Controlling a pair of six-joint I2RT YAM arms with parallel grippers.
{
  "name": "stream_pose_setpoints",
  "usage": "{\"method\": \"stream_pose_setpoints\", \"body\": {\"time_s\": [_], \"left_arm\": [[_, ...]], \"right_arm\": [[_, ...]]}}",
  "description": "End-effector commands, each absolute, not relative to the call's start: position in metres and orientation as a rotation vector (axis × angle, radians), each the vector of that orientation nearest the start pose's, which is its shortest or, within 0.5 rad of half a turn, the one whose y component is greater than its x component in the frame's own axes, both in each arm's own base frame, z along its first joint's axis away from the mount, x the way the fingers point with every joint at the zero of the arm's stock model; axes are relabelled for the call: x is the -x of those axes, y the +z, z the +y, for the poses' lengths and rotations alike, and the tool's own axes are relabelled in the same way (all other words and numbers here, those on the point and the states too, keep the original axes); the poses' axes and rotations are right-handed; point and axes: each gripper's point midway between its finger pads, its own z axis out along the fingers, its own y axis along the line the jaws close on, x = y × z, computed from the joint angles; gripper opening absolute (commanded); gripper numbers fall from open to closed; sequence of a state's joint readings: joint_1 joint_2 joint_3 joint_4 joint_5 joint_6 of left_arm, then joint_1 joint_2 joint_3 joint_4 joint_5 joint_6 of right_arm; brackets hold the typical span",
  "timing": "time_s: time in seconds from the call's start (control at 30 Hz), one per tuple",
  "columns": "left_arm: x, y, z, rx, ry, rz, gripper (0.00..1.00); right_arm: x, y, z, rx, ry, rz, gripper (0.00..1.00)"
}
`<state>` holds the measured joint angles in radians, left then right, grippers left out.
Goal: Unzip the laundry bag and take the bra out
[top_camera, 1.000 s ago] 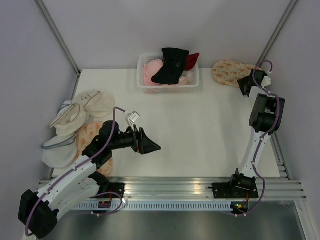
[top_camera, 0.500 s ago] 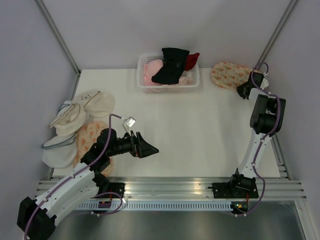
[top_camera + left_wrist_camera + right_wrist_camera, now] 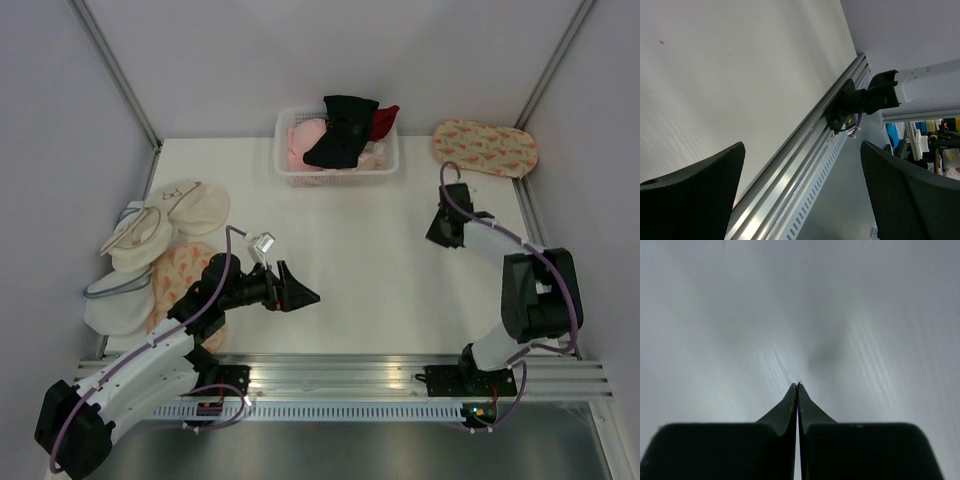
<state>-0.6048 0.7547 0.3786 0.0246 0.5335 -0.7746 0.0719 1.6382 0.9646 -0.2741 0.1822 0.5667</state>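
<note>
The laundry bag [image 3: 486,148], a flat oval peach pouch with an orange-and-green print, lies at the table's far right corner with nothing touching it. My right gripper [image 3: 438,232] [image 3: 798,385] hangs low over bare white table, well short of the bag, its jaws pressed together on nothing. My left gripper [image 3: 304,293] [image 3: 802,145] hovers near the front edge, wide open and empty, looking at the rail. A black garment [image 3: 340,132] tops the basket; I cannot tell whether it is the bra.
A white mesh basket [image 3: 338,176] at the back centre holds the black garment over pink and red ones. Cream domed pouches [image 3: 165,222] and an orange printed pouch [image 3: 180,268] are piled at the left edge. An aluminium rail [image 3: 340,372] runs along the front.
My right arm drew back from the laundry bag towards the table's middle and its jaws shut empty. The bag now lies spread flat. My left gripper sank slightly.
</note>
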Motion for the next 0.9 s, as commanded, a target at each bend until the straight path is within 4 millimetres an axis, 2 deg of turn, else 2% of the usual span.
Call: {"method": "stream_pose_setpoints", "body": {"time_s": [0.0, 0.03, 0.07, 0.1, 0.13, 0.2, 0.33, 0.37, 0.43, 0.47, 0.5, 0.53, 0.57, 0.6, 0.63, 0.67, 0.7, 0.73, 0.77, 0.83, 0.87], "left_arm": [[-0.165, 0.173, -0.246, -0.200, -1.346, 2.084, 0.99], [-0.165, 0.169, -0.245, -0.191, -1.337, 2.092, 0.99], [-0.167, 0.166, -0.244, -0.179, -1.324, 2.094, 0.99], [-0.168, 0.165, -0.244, -0.177, -1.321, 2.097, 0.99], [-0.169, 0.164, -0.244, -0.170, -1.318, 2.102, 0.99], [-0.170, 0.161, -0.246, -0.163, -1.316, 2.116, 0.99], [-0.169, 0.159, -0.249, -0.160, -1.328, 2.122, 0.99], [-0.169, 0.159, -0.249, -0.158, -1.327, 2.122, 0.99], [-0.168, 0.159, -0.249, -0.153, -1.332, 2.123, 0.99], [-0.168, 0.160, -0.249, -0.156, -1.336, 2.120, 0.99], [-0.167, 0.160, -0.249, -0.159, -1.336, 2.121, 0.99], [-0.166, 0.161, -0.249, -0.162, -1.340, 2.118, 0.99], [-0.166, 0.160, -0.248, -0.161, -1.339, 2.122, 0.99], [-0.165, 0.160, -0.248, -0.162, -1.342, 2.119, 0.99], [-0.165, 0.161, -0.248, -0.162, -1.345, 2.118, 0.99], [-0.164, 0.161, -0.248, -0.164, -1.348, 2.119, 0.99], [-0.163, 0.161, -0.248, -0.164, -1.350, 2.118, 0.99], [-0.163, 0.162, -0.248, -0.168, -1.352, 2.118, 0.99], [-0.162, 0.162, -0.248, -0.171, -1.358, 2.117, 0.99], [-0.161, 0.161, -0.249, -0.176, -1.360, 2.119, 0.99], [-0.160, 0.160, -0.248, -0.178, -1.360, 2.122, 0.99]], "right_arm": [[-0.284, 0.017, 0.052, -0.427, 0.082, 2.679, 0.01], [-0.278, 0.032, 0.063, -0.372, 0.157, 2.640, 0.00], [-0.266, 0.039, 0.077, -0.319, 0.229, 2.618, 0.00], [-0.257, 0.036, 0.086, -0.288, 0.270, 2.648, 0.01], [-0.256, 0.050, 0.095, -0.234, 0.317, 2.606, 0.00], [-0.244, 0.059, 0.105, -0.164, 0.317, 2.612, 0.01], [-0.266, 0.082, 0.078, -0.291, 0.125, 2.468, 0.00], [-0.279, 0.094, 0.079, -0.321, 0.130, 2.416, 0.00], [-0.296, 0.099, 0.075, -0.388, 0.104, 2.353, 0.00], [-0.311, 0.107, 0.075, -0.439, 0.115, 2.293, 0.00], [-0.319, 0.101, 0.073, -0.469, 0.094, 2.292, 0.04], [-0.327, 0.100, 0.073, -0.491, 0.104, 2.284, 0.29], [-0.345, 0.107, 0.067, -0.556, 0.137, 2.239, 0.47], [-0.354, 0.095, 0.063, -0.599, 0.132, 2.261, 0.58], [-0.364, 0.093, 0.057, -0.646, 0.142, 2.247, 0.77], [-0.384, 0.100, 0.049, -0.702, 0.224, 2.186, 0.83], [-0.394, 0.089, 0.039, -0.787, 0.237, 2.167, 0.88], [-0.403, 0.088, 0.029, -0.834, 0.243, 2.132, 0.94], [-0.421, 0.085, 0.012, -0.890, 0.234, 2.083, 0.97], [-0.442, 0.082, 0.004, -0.934, 0.247, 2.040, 0.98], [-0.460, 0.093, -0.018, -0.982, 0.238, 1.981, 0.98]]}}
